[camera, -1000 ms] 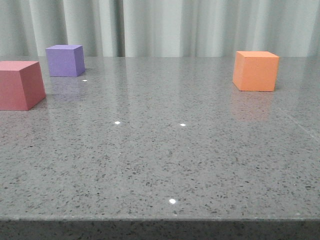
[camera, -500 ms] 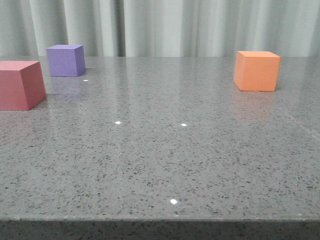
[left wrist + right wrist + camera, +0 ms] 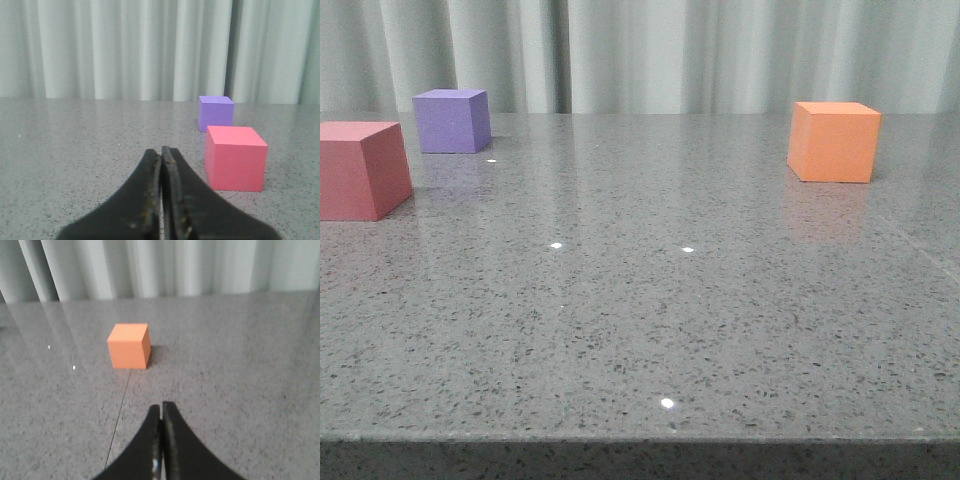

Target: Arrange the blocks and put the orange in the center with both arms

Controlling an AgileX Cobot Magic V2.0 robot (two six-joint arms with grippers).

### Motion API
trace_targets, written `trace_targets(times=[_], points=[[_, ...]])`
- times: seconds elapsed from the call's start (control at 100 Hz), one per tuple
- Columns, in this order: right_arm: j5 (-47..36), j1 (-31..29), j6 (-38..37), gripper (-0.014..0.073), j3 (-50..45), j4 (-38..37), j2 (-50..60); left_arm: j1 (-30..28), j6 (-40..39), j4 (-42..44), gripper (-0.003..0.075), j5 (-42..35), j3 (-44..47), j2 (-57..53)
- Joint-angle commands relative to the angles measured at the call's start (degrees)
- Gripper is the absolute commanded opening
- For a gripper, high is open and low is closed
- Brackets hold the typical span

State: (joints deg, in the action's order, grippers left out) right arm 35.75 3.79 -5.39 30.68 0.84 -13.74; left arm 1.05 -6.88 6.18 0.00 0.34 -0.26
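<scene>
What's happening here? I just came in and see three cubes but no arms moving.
Nothing is being handled yet. The orange cube sits alone on the right of the grey table, while the purple cube and the pink-red cube stand close together but apart on the left. The left gripper is shut and empty, facing the pink-red and purple cubes; the right gripper is shut and empty, facing the orange cube. The middle of the table holds no cube.
</scene>
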Motion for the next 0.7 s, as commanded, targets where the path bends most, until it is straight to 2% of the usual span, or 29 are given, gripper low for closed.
trace_targets(times=[0.0,0.11,0.23,0.56,0.63,0.69], points=[[4.43,-0.29,0.03,-0.0068,7.47,0.15,-7.08,-0.05,-0.61,-0.11,-0.0020,-4.56,2.44,-1.86],[10.27,-0.29,0.03,-0.0068,12.90,1.52,-14.23,-0.05,-0.61,-0.11,-0.0020,-4.56,2.44,-1.86],[12.55,-0.29,0.03,-0.0068,16.80,3.53,-20.82,-0.05,-0.61,-0.11,-0.0020,-4.56,2.44,-1.86],[14.19,-0.29,0.03,-0.0062,17.76,4.27,-29.10,-0.05,-0.61,-0.11,-0.0020,-4.56,2.44,-1.86],[14.52,-0.29,0.03,-0.0016,17.76,4.27,-29.45,-0.05,-0.61,-0.11,-0.0020,-4.56,2.44,-1.86],[14.87,-0.29,0.03,0.0078,17.76,4.27,-29.45,-0.05,-0.61,-0.11,-0.0020,-4.56,2.44,-1.86]])
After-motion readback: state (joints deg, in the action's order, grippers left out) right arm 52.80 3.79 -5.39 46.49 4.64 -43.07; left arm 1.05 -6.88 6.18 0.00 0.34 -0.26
